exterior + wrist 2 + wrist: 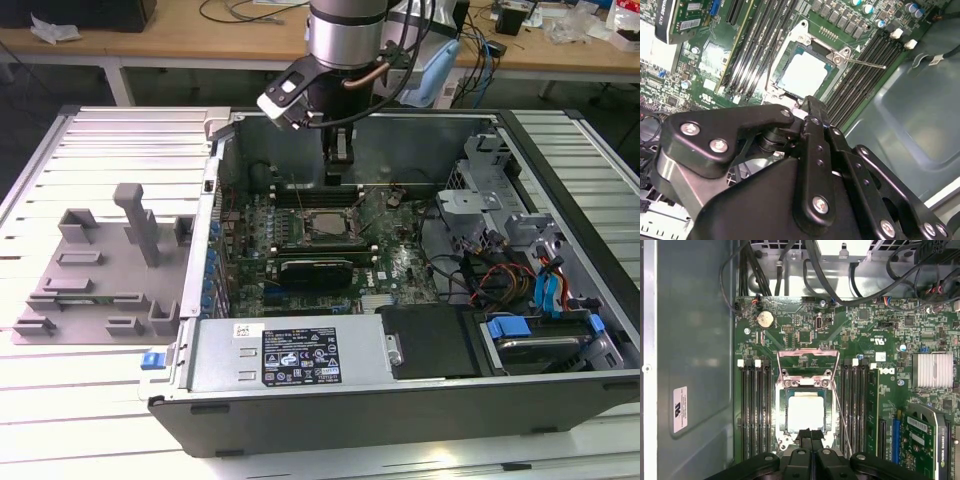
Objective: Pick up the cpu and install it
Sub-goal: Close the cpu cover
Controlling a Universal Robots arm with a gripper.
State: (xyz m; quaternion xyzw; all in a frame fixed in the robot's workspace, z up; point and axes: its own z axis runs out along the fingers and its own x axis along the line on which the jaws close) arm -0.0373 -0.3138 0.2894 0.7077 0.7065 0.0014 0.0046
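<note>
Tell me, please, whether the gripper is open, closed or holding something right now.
Gripper: closed, holding nothing; the cpu lies in the socket, close to the gripper's tips.

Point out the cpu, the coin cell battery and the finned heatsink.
cpu [806, 412], first wrist view, centre of its silvery top.
coin cell battery [764, 318], first wrist view, centre of its face.
finned heatsink [934, 370], first wrist view, middle of its fins.
</note>
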